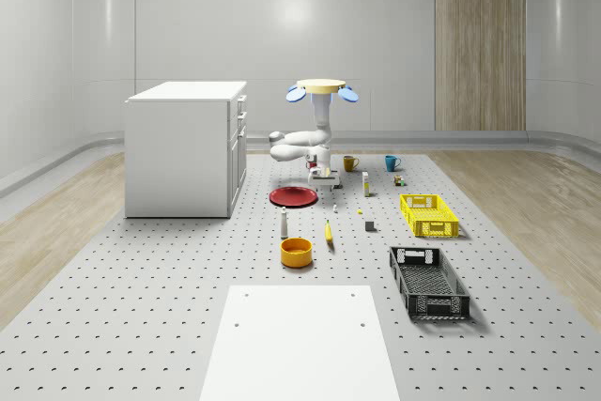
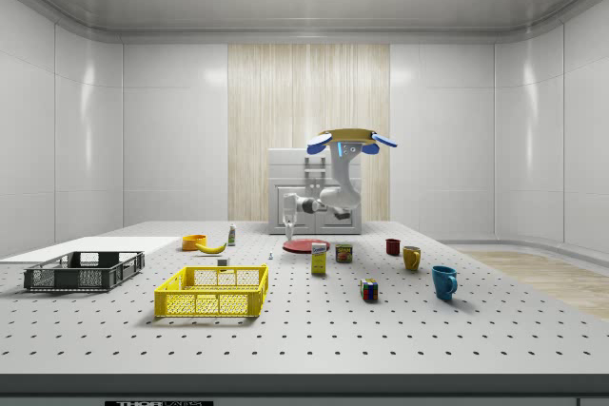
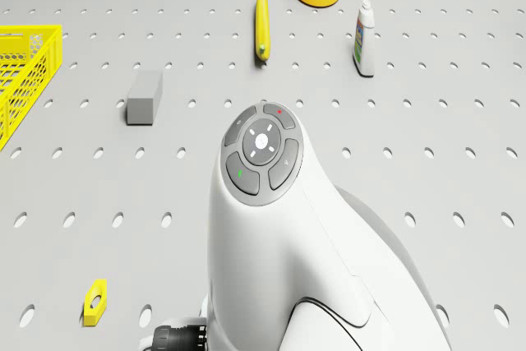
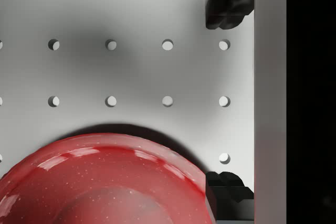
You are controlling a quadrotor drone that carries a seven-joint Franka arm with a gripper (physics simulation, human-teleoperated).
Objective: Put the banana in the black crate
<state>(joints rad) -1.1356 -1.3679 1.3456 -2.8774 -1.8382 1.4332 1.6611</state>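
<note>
Banana (image 1: 329, 233): slim, yellow, gently curved, with a small greenish tip; it lies flat on the perforated bench (image 1: 141, 307).
Banana axis: in the whole-scene view its long axis runs nearly front to back, leaning a little to that view's right at the near end.
Banana place: between the orange bowl (image 1: 296, 251) and a small grey block (image 1: 370, 226), with a white bottle (image 1: 284, 223) standing near; nothing touches it.
Black crate (image 1: 428, 281): on the bench toward the whole-scene view's right, nearer the camera than the yellow crate (image 1: 429, 214) and well apart from the banana.
Drone (image 1: 322, 89): hovers above the bench beside the white cabinet (image 1: 186, 147), over the area just behind the red plate (image 1: 293, 196).
Gripper (image 4: 228, 100): hangs just above the bench at the red plate's edge; jaws spread wide apart, holding nothing.
</note>
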